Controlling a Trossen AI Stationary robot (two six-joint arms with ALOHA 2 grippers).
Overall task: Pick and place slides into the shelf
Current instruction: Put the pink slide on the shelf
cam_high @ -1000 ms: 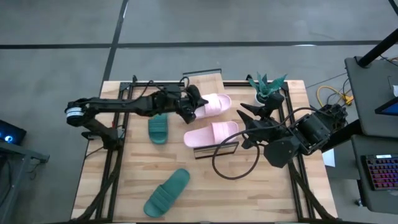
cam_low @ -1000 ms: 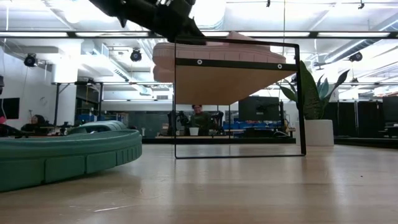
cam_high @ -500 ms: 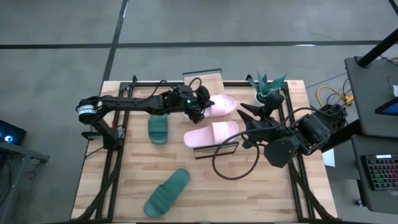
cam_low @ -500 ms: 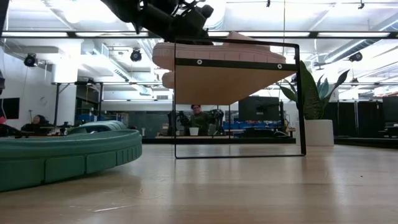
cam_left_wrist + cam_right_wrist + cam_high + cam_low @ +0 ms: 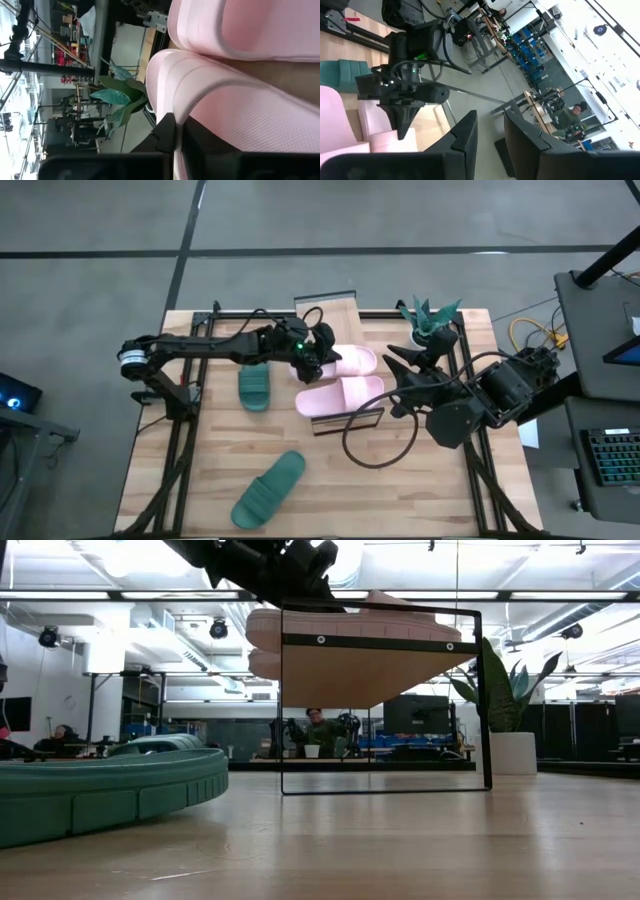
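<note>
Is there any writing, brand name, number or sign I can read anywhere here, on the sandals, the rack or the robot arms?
No readable text anywhere.
Pink sandals: no marking visible.
Green sandals: none visible.
Rack: none visible.
Background room in the low view: any signs are too small to read.

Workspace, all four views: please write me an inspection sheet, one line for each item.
Surface: light wooden table, bare toward the near edge.
Job's things: two pink slides lie side by side on the shelf; one green slide lies on the table beside the left arm, another green slide near the front edge.
Clutter: a small green plant at the table's back right corner.
Grippers: left gripper is at the strap of the farther pink slide, fingers around its edge in the wrist view; right gripper waits open, right of the shelf.
Cables: a black loop hangs above the table by the right arm.
Surroundings: a seated person far behind.
</note>
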